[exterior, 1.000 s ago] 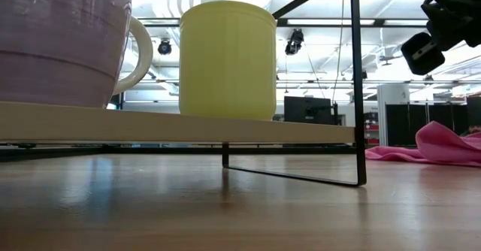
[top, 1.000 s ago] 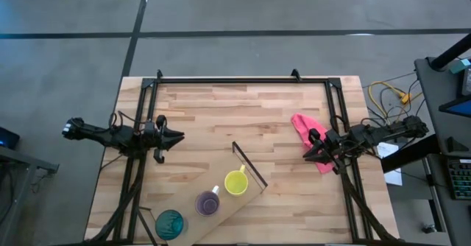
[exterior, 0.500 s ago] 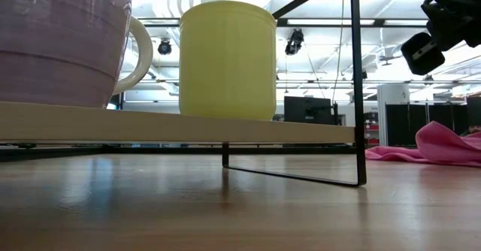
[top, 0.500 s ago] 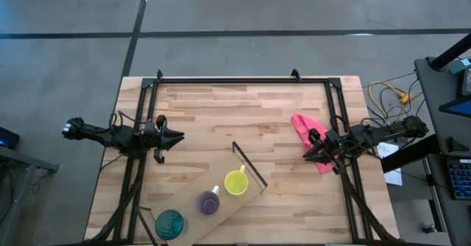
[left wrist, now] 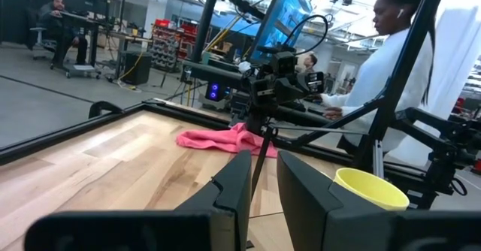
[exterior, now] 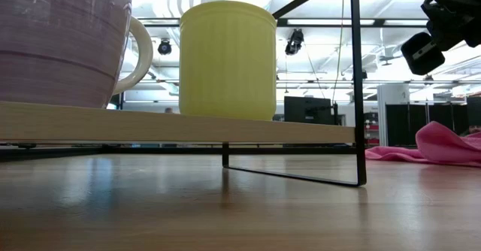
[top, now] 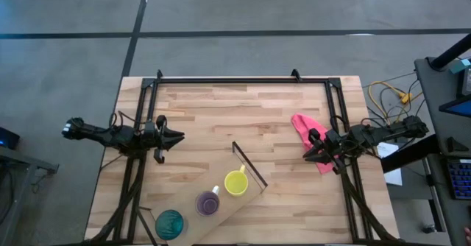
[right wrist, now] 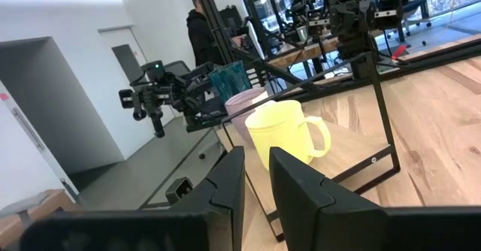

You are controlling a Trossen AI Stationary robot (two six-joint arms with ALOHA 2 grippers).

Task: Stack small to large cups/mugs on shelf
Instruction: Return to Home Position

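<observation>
Presently, stock of the bench, item by item.

- Shelf (top: 223, 197): light-wood board lying diagonally on the table (top: 221, 106) near its front edge. A thin dark frame (top: 249, 163) stands upright at the end nearer the table's middle.
- Yellow mug (top: 235, 181): upright on the shelf, just beside the frame, handle pointing away from the purple cup. Smallest of the three.
- Purple cup (top: 207, 203): upright on the shelf, next along, near the mug but apart from it.
- Teal tumbler (top: 170, 222): upright at the shelf's far end, next to the purple cup. Largest.
- Pink cloth (top: 302, 124): loose on the table's right side, well apart from the shelf; no part of the job.
- Left gripper (top: 175, 136): at the table's left edge, well apart from the cups. Its fingers (left wrist: 233, 198) are nearly together with a slim gap, and nothing is between them.
- Right gripper (top: 309, 153): at the right edge, raised above the cloth. Its fingers (right wrist: 225, 183) are likewise close-set and empty.

Status, by judgement: all three vessels stand on the shelf in one row, running small to large away from the frame, so the placing appears done. Nothing lies off the shelf awaiting a move. The only item left is parking the arms, and both already sit at the sides.
</observation>
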